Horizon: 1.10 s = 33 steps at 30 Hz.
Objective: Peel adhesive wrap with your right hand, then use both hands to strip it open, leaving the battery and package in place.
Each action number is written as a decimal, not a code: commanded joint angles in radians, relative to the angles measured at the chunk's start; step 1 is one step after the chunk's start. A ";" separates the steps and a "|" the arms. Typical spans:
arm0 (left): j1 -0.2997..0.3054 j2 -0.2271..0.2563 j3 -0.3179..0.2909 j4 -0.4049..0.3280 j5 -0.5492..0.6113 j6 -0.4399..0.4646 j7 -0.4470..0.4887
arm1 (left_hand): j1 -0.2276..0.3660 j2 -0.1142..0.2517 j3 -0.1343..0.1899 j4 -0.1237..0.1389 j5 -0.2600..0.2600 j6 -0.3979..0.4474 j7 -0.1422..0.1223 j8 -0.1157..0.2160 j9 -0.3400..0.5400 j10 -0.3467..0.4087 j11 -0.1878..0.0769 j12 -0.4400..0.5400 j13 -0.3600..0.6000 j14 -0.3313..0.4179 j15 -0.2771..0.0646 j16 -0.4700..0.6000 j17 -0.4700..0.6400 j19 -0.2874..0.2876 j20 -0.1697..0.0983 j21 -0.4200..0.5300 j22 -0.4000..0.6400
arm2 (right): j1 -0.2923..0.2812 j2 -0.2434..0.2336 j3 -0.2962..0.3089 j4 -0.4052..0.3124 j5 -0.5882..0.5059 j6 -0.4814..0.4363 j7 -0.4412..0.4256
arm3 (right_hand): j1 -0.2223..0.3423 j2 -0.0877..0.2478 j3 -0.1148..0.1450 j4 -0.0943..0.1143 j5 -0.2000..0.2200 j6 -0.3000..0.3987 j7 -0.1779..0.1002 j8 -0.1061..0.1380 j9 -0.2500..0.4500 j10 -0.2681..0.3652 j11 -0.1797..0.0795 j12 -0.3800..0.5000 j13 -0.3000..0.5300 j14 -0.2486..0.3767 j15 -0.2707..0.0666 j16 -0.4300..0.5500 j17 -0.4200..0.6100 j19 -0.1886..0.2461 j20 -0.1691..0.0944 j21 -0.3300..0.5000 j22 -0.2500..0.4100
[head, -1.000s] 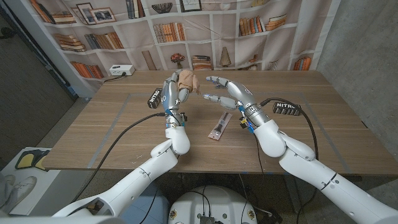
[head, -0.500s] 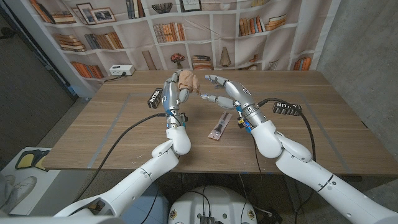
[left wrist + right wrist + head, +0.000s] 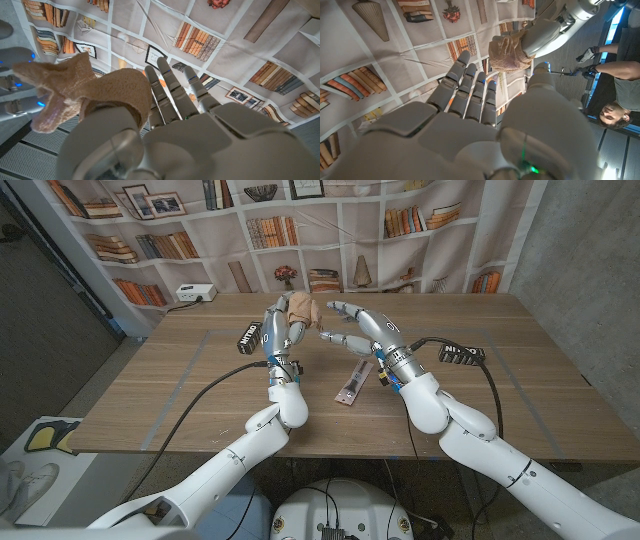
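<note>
My left hand (image 3: 277, 332) is raised over the table's far middle and grips a crumpled tan adhesive wrap (image 3: 300, 308). In the left wrist view the wrap (image 3: 85, 90) bulges out of my left hand (image 3: 200, 140), with a loose flap pointing toward my right hand's fingertips (image 3: 11, 55). My right hand (image 3: 358, 328) hovers just right of the wrap with its fingers spread and nothing between them. Whether a fingertip touches the flap I cannot tell. The right wrist view has the wrap (image 3: 509, 50) just beyond my right hand (image 3: 470, 115). A flat battery package (image 3: 353, 383) lies on the table (image 3: 180, 395) below both hands.
A black box marked NITRO (image 3: 462, 354) lies at the table's right. A white power strip (image 3: 195, 293) sits at the back left corner. A bookshelf backdrop hangs behind the table. A person (image 3: 620, 95) stands at the edge of the right wrist view.
My right hand has moved a little to the left, closing in on the wrap. The left hand and the package have stayed where they were.
</note>
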 commanded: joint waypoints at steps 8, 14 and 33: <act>0.001 0.000 0.001 0.000 -0.004 0.000 -0.004 | 0.004 0.008 0.007 -0.006 -0.004 -0.002 0.003 0.008 -0.002 0.003 0.000 0.006 -0.001 0.000 0.000 0.003 0.004 0.004 0.003 0.002 0.002 | 0.016 0.028 -0.033 0.000 -0.041 -0.079 -0.027 | 0.043 0.031 0.025 -0.017 0.008 0.024 -0.011 0.006 0.005 0.036 -0.016 0.014 0.006 0.037 -0.103 0.032 0.019 0.051 -0.021 0.014 0.008; -0.006 -0.005 0.005 0.013 -0.005 -0.008 -0.002 | 0.003 0.008 0.007 -0.005 -0.004 -0.003 0.005 0.010 -0.003 0.003 0.000 0.006 0.000 0.001 0.000 0.003 0.004 0.004 0.004 0.003 0.002 | 0.028 0.043 -0.048 -0.001 -0.052 -0.120 -0.023 | 0.051 0.034 0.028 -0.019 0.002 0.018 -0.003 0.002 0.005 0.040 -0.015 0.014 0.007 0.038 -0.101 0.038 0.025 0.051 -0.020 0.013 0.009; -0.017 -0.008 0.008 0.021 -0.009 -0.006 -0.011 | 0.002 0.008 0.009 -0.006 -0.005 -0.004 0.003 0.014 -0.006 0.003 0.000 0.007 -0.001 0.000 -0.001 0.003 0.005 0.004 0.004 0.003 0.002 | 0.063 0.069 -0.099 0.011 -0.069 -0.186 -0.009 | -0.005 0.008 0.000 0.007 -0.007 0.036 0.042 0.004 0.003 0.094 0.005 0.027 0.008 0.076 -0.083 0.063 0.036 0.078 -0.002 0.022 0.014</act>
